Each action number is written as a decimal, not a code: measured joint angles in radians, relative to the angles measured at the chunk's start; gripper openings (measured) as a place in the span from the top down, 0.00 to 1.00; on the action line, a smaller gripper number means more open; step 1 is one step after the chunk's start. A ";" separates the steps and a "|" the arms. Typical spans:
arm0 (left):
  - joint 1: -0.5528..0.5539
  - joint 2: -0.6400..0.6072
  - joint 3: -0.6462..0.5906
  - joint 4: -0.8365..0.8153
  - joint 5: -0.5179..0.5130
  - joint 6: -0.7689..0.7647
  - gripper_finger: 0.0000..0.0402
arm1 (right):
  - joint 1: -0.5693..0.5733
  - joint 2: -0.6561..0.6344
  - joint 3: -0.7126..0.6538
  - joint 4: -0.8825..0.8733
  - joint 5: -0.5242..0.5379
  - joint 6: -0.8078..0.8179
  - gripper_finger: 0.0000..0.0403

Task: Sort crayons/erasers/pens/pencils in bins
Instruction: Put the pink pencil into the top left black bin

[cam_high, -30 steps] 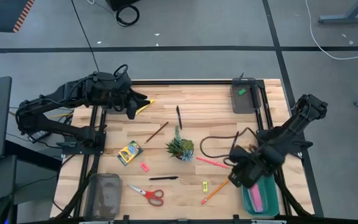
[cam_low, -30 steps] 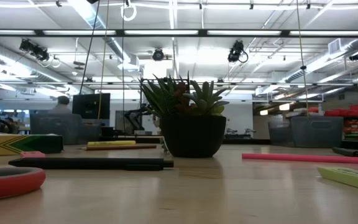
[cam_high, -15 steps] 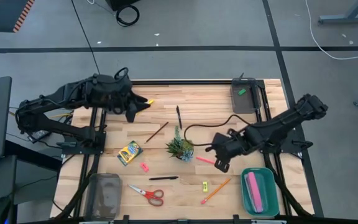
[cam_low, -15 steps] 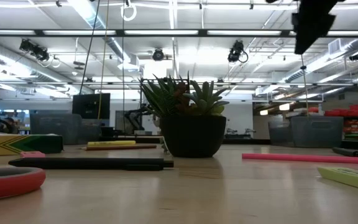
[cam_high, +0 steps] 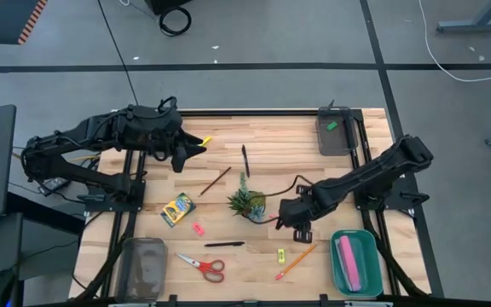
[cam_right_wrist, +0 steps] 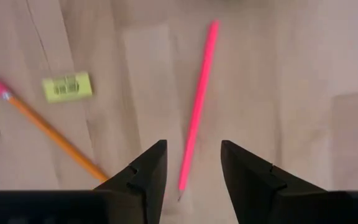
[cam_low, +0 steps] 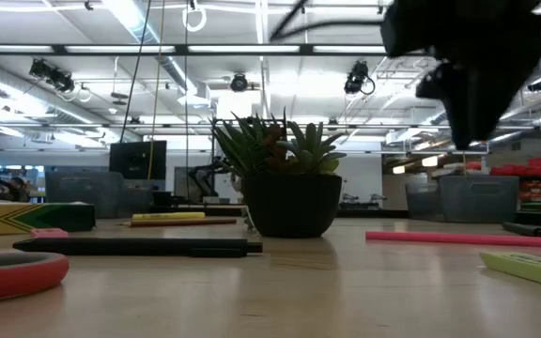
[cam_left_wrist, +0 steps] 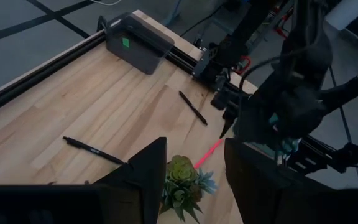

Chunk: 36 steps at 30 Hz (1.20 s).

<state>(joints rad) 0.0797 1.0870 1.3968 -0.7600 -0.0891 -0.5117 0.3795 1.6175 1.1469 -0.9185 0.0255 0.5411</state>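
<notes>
Jaws apart | right gripper [cam_high: 297,223] hovering over pink pencil [cam_right_wrist: 196,112] | left jaws apart

One camera looks straight down on the whole tabletop [cam_high: 262,153]. One sits low, looking across it. The wrist cameras look closer. High and right wrist views share the pink pencil [cam_right_wrist: 197,106].

Grey floor [cam_high: 271,34], black tape lines; fluorescent ceiling lights [cam_low: 261,49].
</notes>
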 joint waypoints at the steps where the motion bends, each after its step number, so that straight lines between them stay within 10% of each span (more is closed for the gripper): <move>1: 0.000 0.000 0.000 0.000 0.000 0.000 0.58 | 0.002 0.010 -0.010 0.001 -0.015 0.000 0.61; 14: 0.000 0.000 0.000 -0.001 0.000 0.000 0.58 | 0.029 -0.003 -0.205 0.098 -0.157 0.064 0.63; 36: 0.000 0.000 0.000 -0.001 -0.001 -0.053 0.58 | 0.153 -0.048 -0.339 0.257 -0.058 0.086 0.74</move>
<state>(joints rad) 0.0799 1.0866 1.3968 -0.7607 -0.0896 -0.5649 0.5327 1.5696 0.8083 -0.6617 -0.0329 0.6273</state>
